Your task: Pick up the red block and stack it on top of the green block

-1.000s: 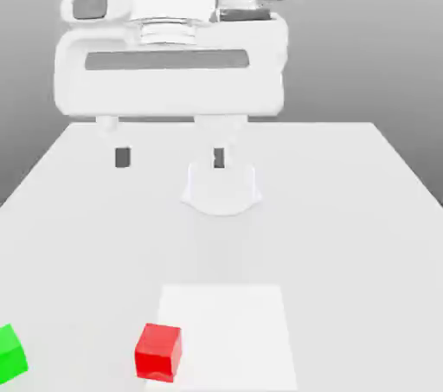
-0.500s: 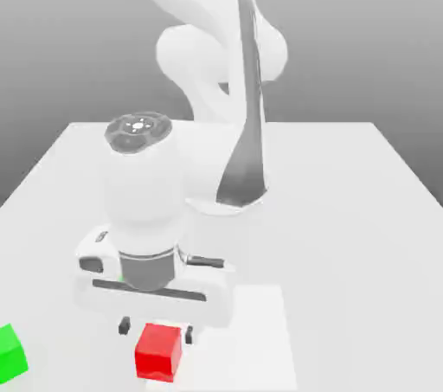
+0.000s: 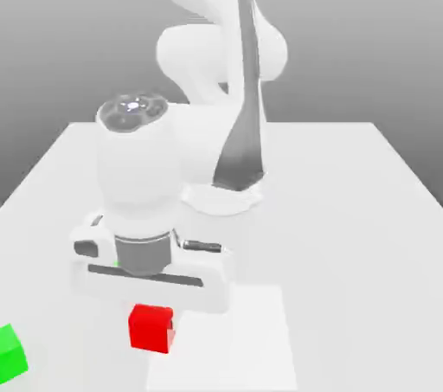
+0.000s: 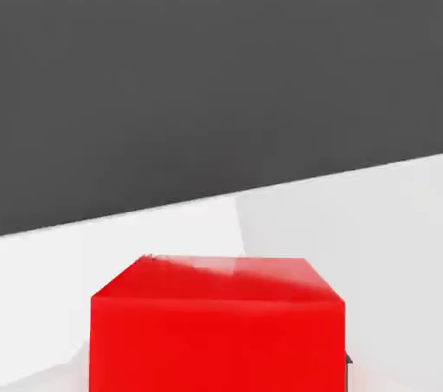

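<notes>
Exterior view | end effector (image 3: 151,317) clamped on red block (image 3: 150,328) | green block (image 3: 11,353) apart, toward view's left

A pale grey table (image 3: 346,208) takes up the lower part of the exterior view, its far edge running straight across and its side edges spreading wider toward the camera. Lying flat on it near the front is a whiter rectangular patch (image 3: 260,347) (flush with the surface, showing no raised edge). Behind the table stands a plain grey backdrop (image 3: 363,27), paler at the top and darker toward the table's far edge. In the hand view the same pale table (image 4: 52,252) meets a dark grey background (image 4: 216,61) along a slanted line, and the whiter patch (image 4: 346,217) shows as a slightly brighter area
</notes>
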